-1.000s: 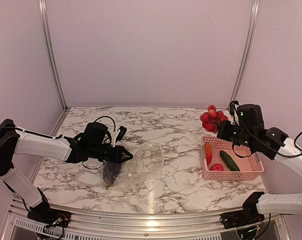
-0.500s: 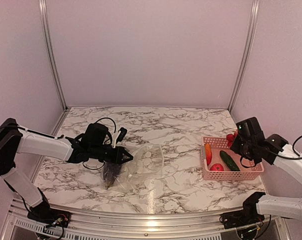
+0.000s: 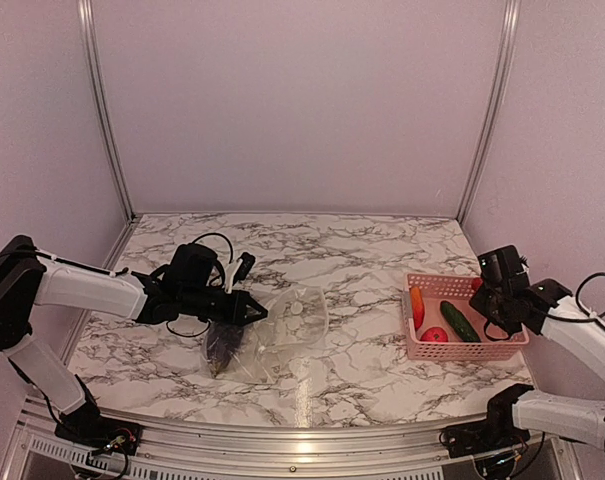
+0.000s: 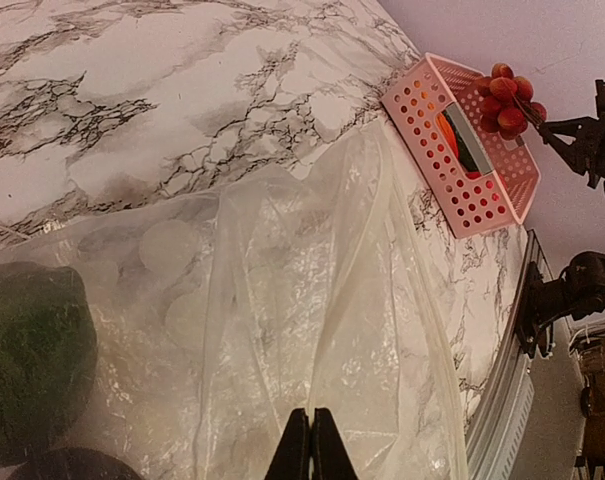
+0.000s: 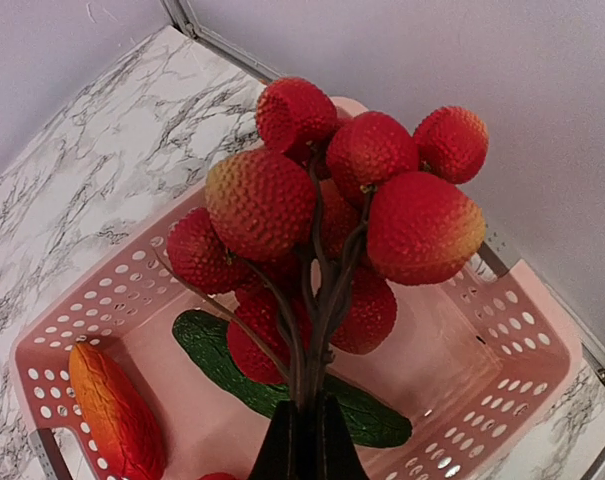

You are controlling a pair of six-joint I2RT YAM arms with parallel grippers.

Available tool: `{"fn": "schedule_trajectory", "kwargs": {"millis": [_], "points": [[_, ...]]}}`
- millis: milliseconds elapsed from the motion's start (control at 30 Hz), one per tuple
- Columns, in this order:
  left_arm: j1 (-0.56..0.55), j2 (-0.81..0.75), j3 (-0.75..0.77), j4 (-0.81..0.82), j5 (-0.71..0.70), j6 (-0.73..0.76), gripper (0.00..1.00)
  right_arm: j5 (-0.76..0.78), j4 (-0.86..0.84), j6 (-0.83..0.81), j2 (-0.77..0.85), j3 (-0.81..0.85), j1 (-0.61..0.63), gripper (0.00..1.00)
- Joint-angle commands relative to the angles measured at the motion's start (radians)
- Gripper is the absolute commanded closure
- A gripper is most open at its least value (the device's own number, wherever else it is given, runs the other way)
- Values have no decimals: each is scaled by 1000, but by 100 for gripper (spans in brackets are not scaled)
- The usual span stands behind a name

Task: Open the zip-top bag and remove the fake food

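Since the right gripper (image 5: 304,440) is pinched shut on the stem of the red fruit bunch (image 5: 322,220) right over the basket (image 5: 122,290), I'd lower it before letting go so nothing bounces out. Meanwhile the left gripper (image 4: 309,445) is clamped on the bag (image 4: 312,290), which lies mid-table with a green pepper (image 4: 27,350) inside.

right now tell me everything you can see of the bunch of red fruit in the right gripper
The bunch of red fruit is a cluster of round, bumpy red balls, some tinged yellow-orange, on dark brown stems joining into one stalk. It looks like plastic. The right gripper is shut on that stalk, holding the bunch above the pink basket, over the cucumber. Only the gripper visibly touches it.
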State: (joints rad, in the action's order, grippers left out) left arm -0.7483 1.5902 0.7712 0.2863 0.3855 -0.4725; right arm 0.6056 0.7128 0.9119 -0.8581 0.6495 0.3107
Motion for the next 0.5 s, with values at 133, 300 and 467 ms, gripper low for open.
{"fn": "schedule_trajectory", "kwargs": {"millis": [133, 300, 467], "points": [[9, 13, 16, 6, 10, -2, 100, -63, -223, 4, -93, -37, -21, 100], [10, 9, 13, 5, 9, -1, 100, -101, -278, 9, -157, -52, -21, 100], [10, 11, 16, 4, 13, 0, 100, -121, -311, 28, -187, -75, -21, 82]]}}
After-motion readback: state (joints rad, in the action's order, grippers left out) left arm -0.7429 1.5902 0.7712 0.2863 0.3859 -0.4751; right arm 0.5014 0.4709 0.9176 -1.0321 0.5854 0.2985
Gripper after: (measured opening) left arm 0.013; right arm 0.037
